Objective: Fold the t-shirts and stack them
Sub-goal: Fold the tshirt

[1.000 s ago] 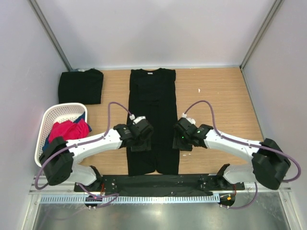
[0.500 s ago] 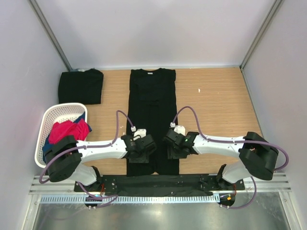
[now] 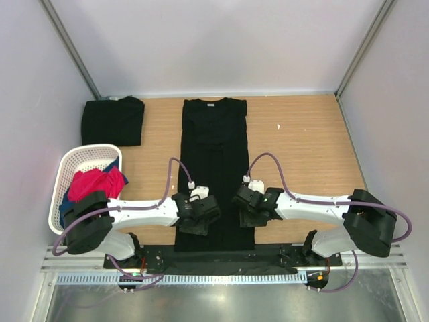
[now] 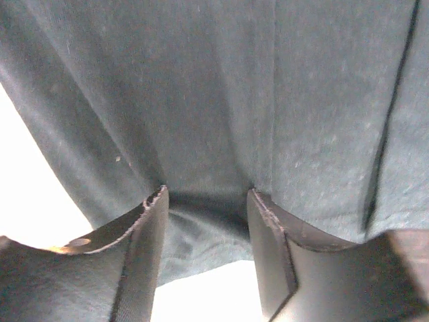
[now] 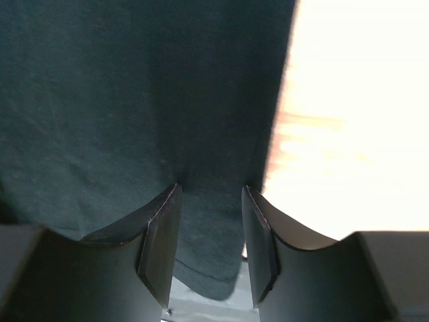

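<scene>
The left gripper and the right gripper are each seen part-closed with black cloth lying loose beneath the fingers. The creases running out from the gap suggest a pinch on the fabric, now released.

The t-shirt is laid flat in the middle of the table. Its sides are already turned in, so a long narrow strip is presented. Its long axis runs from the near edge to the far edge. The collar is pointed away from the arm bases and the hem toward them. The near end has been let go at both edges, the left gripper near the left edge and the right gripper near the right.

A crosswise fold is judged to be the step in hand. It would be done best if both corners were raised together, kept level and taut, carried straight along the long axis, and set down square on the collar end, so that no skew or slack is left.

A folded t-shirt is placed at the far left, well apart. A basket of coloured garments stands nearer on the left.
</scene>
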Tool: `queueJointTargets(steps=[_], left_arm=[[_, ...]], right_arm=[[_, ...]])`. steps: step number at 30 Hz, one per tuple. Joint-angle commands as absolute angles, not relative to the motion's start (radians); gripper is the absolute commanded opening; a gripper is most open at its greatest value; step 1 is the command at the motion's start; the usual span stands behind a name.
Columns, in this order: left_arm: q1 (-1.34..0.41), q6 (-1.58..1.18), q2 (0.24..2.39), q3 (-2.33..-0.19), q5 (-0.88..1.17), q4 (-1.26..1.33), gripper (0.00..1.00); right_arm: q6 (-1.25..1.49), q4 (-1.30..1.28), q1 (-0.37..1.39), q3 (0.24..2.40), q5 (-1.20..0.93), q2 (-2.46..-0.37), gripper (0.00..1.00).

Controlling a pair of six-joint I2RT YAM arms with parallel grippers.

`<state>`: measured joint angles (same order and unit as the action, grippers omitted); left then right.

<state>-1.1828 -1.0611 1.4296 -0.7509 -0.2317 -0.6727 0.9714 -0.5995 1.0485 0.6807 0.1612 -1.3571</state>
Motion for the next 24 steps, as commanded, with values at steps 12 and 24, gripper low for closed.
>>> queueJointTargets(steps=[12,24], left_arm=[[-1.227,-1.168,1.188,-0.945,-0.351,-0.945,0.81],[-1.226,-1.586,0.672,-0.479,-0.31,-0.911,0.67]], right_arm=[[1.057,-0.854,1.058,0.861,0.164,-1.113,0.72],[1.296,-0.657,1.058,0.431,0.04,-0.792,0.65]])
